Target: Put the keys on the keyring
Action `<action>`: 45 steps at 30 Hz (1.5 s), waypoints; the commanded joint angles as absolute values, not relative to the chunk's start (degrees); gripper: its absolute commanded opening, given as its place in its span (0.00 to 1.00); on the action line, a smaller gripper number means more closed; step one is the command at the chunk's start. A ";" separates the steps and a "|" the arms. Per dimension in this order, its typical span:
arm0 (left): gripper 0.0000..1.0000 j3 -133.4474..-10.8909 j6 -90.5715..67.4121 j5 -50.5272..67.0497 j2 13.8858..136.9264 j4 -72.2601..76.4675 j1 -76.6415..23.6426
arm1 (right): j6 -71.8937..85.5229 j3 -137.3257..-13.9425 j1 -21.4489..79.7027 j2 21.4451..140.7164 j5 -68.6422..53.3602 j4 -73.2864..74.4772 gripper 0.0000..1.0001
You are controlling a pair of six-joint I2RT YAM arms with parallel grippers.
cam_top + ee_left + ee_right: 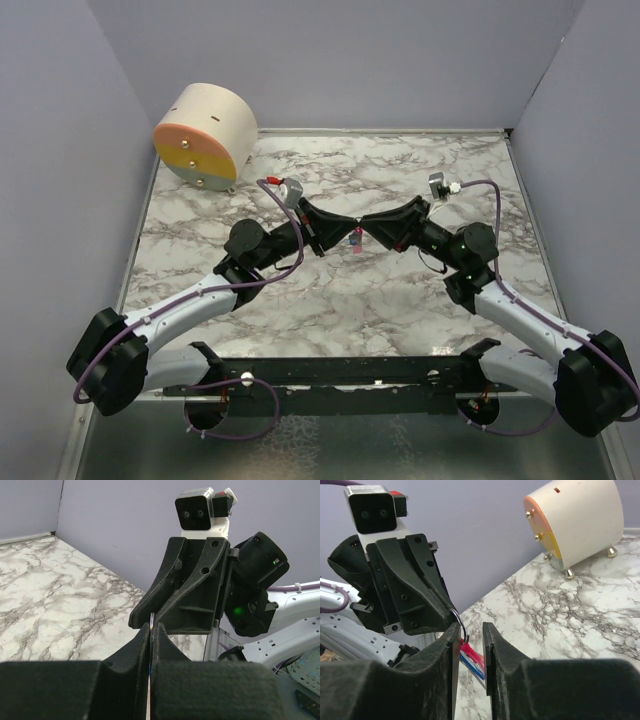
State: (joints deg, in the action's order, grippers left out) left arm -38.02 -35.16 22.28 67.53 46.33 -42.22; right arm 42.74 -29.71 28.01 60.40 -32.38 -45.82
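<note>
Pink-red key: hung above the middle of the marble table, down in the gap between the right fingers.
Keyring: its thin metal ring sat at the left fingertips; its blue tag lay against the key.
Left gripper: fingers pressed together on the ring.
Right gripper: tip to tip with the left one, fingers narrowly apart; I could not tell whether they pinched anything.
Cream drum: far-left corner, tipped on its side.
</note>
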 commanded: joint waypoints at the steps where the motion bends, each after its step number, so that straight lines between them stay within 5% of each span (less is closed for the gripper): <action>1: 0.00 -36.87 -35.08 21.20 65.61 46.51 -42.36 | 40.21 -31.65 27.59 58.84 -29.22 -42.62 0.27; 18: 0.00 -46.92 -30.89 8.02 71.27 18.48 -42.60 | 16.46 -36.18 27.59 46.89 -13.53 -10.22 0.35; 45: 0.00 -60.96 -26.96 0.03 81.44 4.11 -48.92 | 16.98 -35.64 27.62 54.88 -25.41 -7.82 0.31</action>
State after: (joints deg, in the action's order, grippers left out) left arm -58.67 -27.83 1.72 80.86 4.19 -48.51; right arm 16.10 -36.36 27.90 54.43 -22.92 -7.55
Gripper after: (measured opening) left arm 0.013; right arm 0.316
